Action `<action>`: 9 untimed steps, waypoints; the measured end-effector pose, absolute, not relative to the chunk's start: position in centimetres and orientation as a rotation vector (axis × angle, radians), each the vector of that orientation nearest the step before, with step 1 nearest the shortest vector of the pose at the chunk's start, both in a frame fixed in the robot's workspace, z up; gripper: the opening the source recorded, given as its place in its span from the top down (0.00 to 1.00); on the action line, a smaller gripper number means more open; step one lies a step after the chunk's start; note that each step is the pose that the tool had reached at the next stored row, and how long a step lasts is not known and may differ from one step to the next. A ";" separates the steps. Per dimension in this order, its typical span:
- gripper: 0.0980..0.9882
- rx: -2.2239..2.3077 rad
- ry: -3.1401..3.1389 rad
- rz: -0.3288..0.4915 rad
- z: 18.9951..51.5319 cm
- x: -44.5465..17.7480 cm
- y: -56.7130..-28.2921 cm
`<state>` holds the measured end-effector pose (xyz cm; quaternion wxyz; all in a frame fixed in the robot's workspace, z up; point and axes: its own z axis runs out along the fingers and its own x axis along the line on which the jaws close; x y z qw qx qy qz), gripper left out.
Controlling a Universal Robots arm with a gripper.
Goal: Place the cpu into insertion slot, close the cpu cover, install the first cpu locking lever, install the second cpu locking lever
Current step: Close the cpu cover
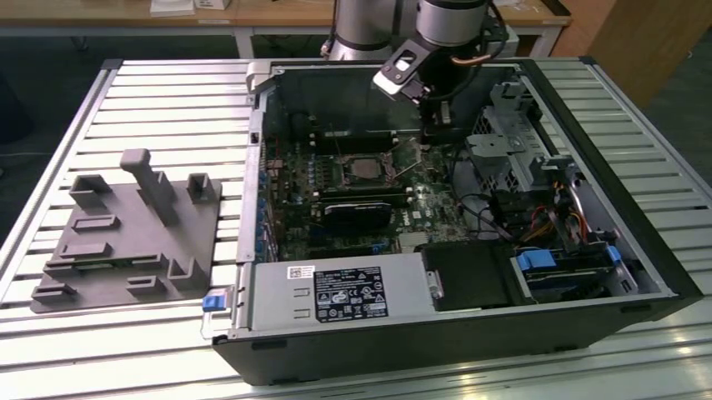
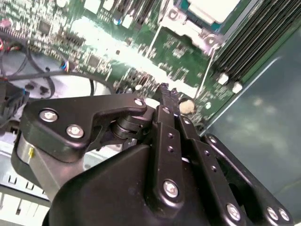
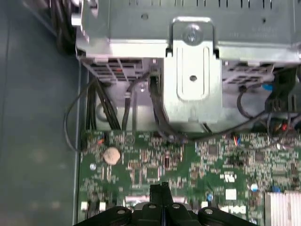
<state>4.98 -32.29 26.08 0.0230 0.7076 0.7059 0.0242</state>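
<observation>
In the exterior view the cpu (image 1: 363, 169), a dull silver square, lies in the insertion slot on the green motherboard inside the open computer case. The cpu cover (image 1: 339, 165) frames it; I cannot tell whether it is latched. A thin metal locking lever (image 1: 413, 170) slants up beside the socket on the exterior view's right. My gripper (image 1: 436, 143) hangs just beyond that lever, fingers shut with nothing between them. In the second wrist view the gripper (image 2: 165, 89) is above the board, with the cpu (image 2: 211, 7), cover (image 2: 186, 29) and lever (image 2: 206, 70) past it. The first wrist view shows the gripper (image 3: 160, 186) over the board.
A metal drive cage (image 1: 501, 150) with cables stands close on the exterior view's right of the gripper. Memory slots (image 2: 254, 42) run beside the socket, and a black card (image 1: 356, 212) lies in front. A coin battery (image 3: 111, 155) sits on the board. A grey fixture block (image 1: 122, 233) rests outside the case.
</observation>
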 end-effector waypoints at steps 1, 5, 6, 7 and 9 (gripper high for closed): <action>0.99 2.191 2.186 0.075 26.1 5.2 -32.3; 0.99 2.191 2.186 0.075 25.9 6.0 -32.3; 0.99 2.191 2.186 0.075 25.8 6.2 -32.3; 0.99 2.191 2.186 0.074 25.7 6.3 -32.3; 0.99 2.191 2.186 0.074 25.3 6.4 -32.3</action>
